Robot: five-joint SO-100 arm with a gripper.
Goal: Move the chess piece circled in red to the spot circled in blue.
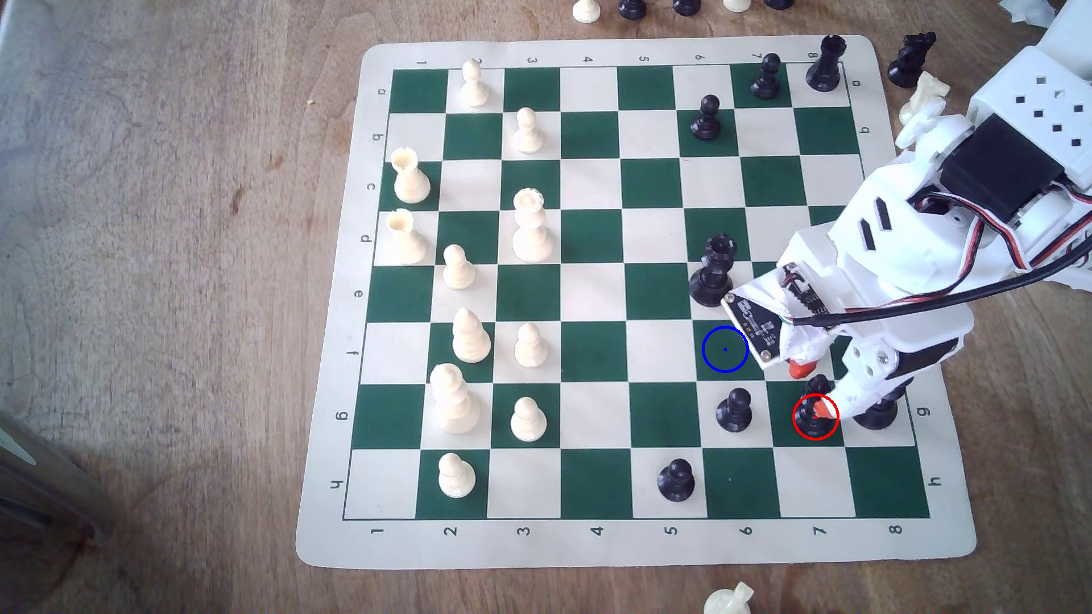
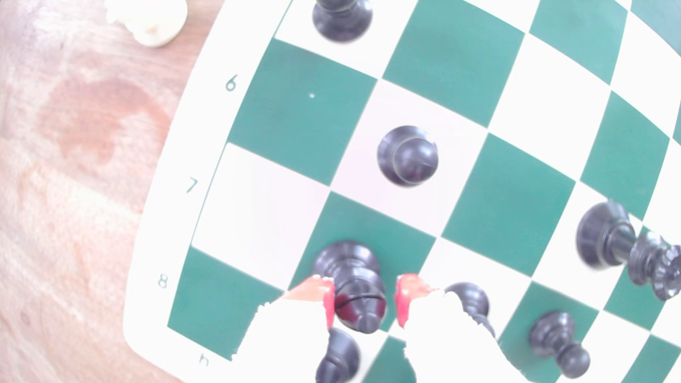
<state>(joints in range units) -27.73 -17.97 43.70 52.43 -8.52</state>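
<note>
A wooden table (image 1: 177, 295) carries a cream-bordered chess mat (image 1: 635, 549) with dark green and white squares, seen from above in the exterior view. White pieces cluster over the 9 o'clock half of the mat and black pieces over the 3 o'clock half. A white robot arm (image 1: 922, 236) with black and red cables reaches in from about 2 o'clock, angled down toward the mat's 4 o'clock area.

A tall black queen (image 1: 714, 268) stands on a white square just at 12 o'clock from the spot (image 1: 725, 349), a dark green square marked with a thin blue ring and centre dot. The spot is bare. A black pawn (image 1: 734, 409) sits on the white square at 6 o'clock from the spot; another black pawn (image 1: 676, 479) stands lower on the mat.

The chess piece (image 1: 809, 413), a slim black bishop, stands upright on the green square ringed in red, diagonally at about 4 o'clock from the spot.

The gripper (image 2: 365, 298), with orange-red tips, is lowered around the chess piece (image 2: 353, 287). In the wrist view the jaws are partly open, one on each side of the bishop's upper body; one tip looks to be touching it, the other has a narrow gap, so no firm hold is visible.
</note>
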